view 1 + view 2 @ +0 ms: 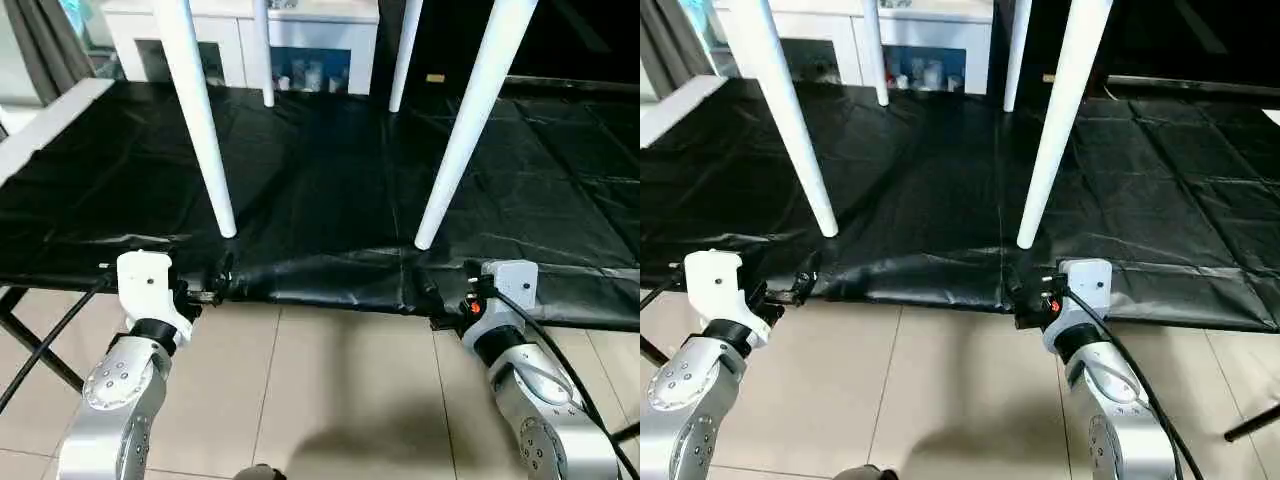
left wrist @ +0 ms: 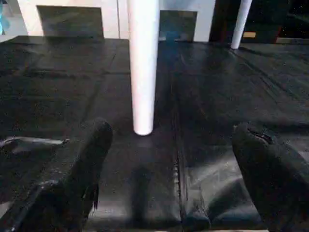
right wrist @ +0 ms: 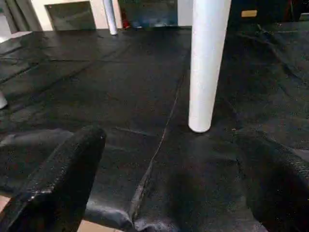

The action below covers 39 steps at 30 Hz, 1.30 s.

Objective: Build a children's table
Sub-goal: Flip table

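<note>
The children's table (image 1: 205, 130) is standing upright on its four white legs on the black sheet (image 1: 320, 190) that is covering the work table, so the build is looking nearly finished. The two near legs are resting just beyond the sheet's near edge, the two far legs in front of the white cabinet (image 1: 240, 30). The left pincer (image 2: 169, 159) and the right pincer (image 3: 169, 169) are both hanging wide open and holding nothing, each facing one near leg. I am judging that the step in hand is checking or withdrawing; to do it well, the arms should be moving slowly and staying clear of the legs.
</note>
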### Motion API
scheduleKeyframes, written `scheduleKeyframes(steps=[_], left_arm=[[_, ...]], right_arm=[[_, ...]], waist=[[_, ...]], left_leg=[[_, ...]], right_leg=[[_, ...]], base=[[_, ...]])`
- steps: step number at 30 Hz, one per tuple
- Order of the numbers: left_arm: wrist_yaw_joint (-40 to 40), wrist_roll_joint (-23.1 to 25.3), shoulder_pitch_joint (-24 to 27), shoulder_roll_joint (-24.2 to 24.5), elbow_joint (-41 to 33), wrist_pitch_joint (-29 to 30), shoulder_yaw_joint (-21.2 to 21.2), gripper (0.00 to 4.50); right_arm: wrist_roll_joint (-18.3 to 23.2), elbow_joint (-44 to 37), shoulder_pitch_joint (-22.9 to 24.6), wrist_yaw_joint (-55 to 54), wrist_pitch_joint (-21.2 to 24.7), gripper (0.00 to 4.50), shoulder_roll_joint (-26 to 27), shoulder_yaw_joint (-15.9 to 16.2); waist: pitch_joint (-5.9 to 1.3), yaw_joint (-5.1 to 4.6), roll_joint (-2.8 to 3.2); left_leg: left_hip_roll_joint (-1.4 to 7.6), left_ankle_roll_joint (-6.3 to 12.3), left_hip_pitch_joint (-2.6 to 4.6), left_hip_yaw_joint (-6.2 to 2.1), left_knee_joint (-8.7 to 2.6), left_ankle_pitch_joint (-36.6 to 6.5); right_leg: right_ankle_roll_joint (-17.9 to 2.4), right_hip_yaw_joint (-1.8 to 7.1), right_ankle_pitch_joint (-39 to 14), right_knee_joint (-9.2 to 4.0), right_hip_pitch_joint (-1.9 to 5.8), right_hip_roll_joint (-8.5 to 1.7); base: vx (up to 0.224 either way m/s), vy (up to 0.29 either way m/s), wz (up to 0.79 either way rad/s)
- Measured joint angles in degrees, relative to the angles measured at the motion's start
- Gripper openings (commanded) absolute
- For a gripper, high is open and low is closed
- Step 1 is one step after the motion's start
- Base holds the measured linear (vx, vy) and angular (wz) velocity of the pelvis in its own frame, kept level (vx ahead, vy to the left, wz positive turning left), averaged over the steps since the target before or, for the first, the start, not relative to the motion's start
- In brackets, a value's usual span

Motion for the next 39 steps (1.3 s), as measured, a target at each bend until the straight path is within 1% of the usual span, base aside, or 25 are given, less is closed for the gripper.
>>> scheduleKeyframes(steps=[4, 9, 11, 14, 15, 24, 39], left_arm=[[0.00, -0.01, 0.00, 0.00, 0.00, 0.00, 0.00, 4.41], [0.00, -0.15, 0.00, 0.00, 0.00, 0.00, 0.00, 4.41], [0.00, -0.20, 0.00, 0.00, 0.00, 0.00, 0.00, 4.41], [0.00, -0.39, 0.00, 0.00, 0.00, 0.00, 0.00, 4.41], [0.00, -0.40, 0.00, 0.00, 0.00, 0.00, 0.00, 4.41], [0.00, -0.41, 0.00, 0.00, 0.00, 0.00, 0.00, 4.41], [0.00, -0.42, 0.00, 0.00, 0.00, 0.00, 0.00, 4.41]], right_arm=[[0.00, 0.00, 0.00, -0.01, 0.00, 4.50, 0.00, 0.00], [0.00, 0.00, -0.01, -0.01, 0.00, 4.50, 0.00, 0.00], [0.00, 0.00, -0.01, -0.01, 0.00, 4.50, 0.00, 0.00], [0.00, 0.00, -0.01, -0.01, 0.00, 4.50, 0.00, 0.00], [0.00, 0.00, -0.01, -0.01, 0.00, 4.50, 0.00, 0.00], [0.00, 0.00, -0.01, -0.02, 0.00, 4.50, 0.00, 0.00], [0.00, 0.00, -0.01, -0.01, 0.00, 4.50, 0.00, 0.00]], waist=[[0.00, 0.23, 0.00], [-0.01, 0.37, -0.02], [-0.03, 0.44, -0.05], [-0.09, 0.49, -0.15], [-0.12, 0.49, -0.20], [-0.38, 0.51, -0.64], [-0.44, 0.60, -0.73]], left_leg=[[0.28, 0.02, 0.02, 0.44, 0.00, 0.01], [1.22, 0.03, 0.04, 1.86, 0.01, 0.01], [1.49, 0.03, 0.04, 2.26, 0.01, 0.01], [1.76, 0.03, 0.03, 2.81, 0.01, 0.01], [1.80, 0.03, 0.02, 2.96, 0.01, 0.01], [1.86, 0.07, -0.01, 3.51, 0.00, 0.00], [1.88, 0.08, 0.03, 3.70, 0.00, 0.00]], right_leg=[[0.00, 0.04, 0.00, -0.04, -0.03, 0.02], [0.00, 0.04, -0.01, -0.05, -0.10, 0.03], [0.00, 0.05, 0.00, -0.05, -0.15, 0.03], [0.00, 0.19, 0.00, -0.01, -0.33, 0.03], [0.01, 0.29, 0.00, 0.01, -0.65, 0.03], [0.13, 0.96, 0.07, 0.07, -0.75, 0.11], [0.24, 1.17, 0.15, 0.07, -0.83, 0.10]], base=[[0.000, 0.000, 0.00], [0.000, 0.000, 0.00], [0.000, 0.000, 0.00], [0.000, 0.000, 0.00], [0.000, 0.000, 0.00], [0.000, 0.000, 0.00], [0.000, 0.000, 0.00]])
